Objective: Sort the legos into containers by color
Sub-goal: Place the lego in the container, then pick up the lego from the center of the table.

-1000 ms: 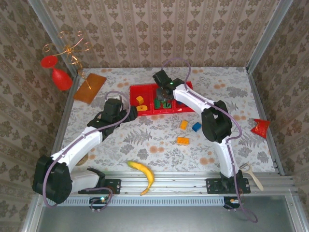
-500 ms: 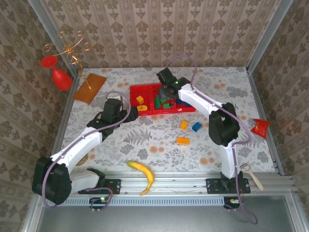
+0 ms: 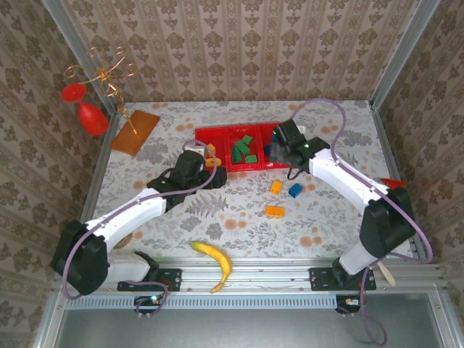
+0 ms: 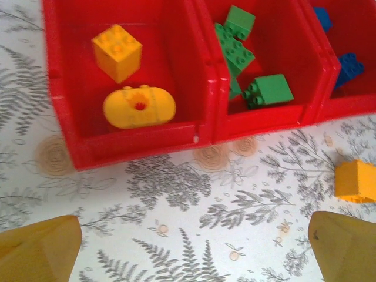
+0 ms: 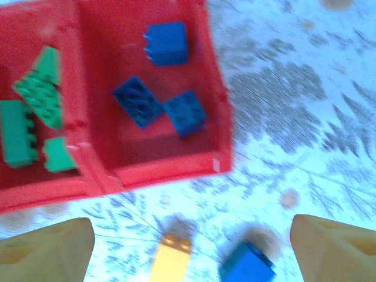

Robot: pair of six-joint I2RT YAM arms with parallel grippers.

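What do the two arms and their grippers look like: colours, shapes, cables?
The left arm and the right arm are built alike: white rounded links joined by bulky black joints. A thin purple cable loops along each arm. The left gripper and the right gripper have dull yellow, wedge-shaped fingers.

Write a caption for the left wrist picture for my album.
Open left gripper facing the red tray: orange legos left, green legos middle, blue legos right.

No legible text, label, brand or number, plain legos (image 4: pixel 270 89), unmarked red tray (image 4: pixel 141 154), wallpaper (image 3: pixel 239 43) without lettering
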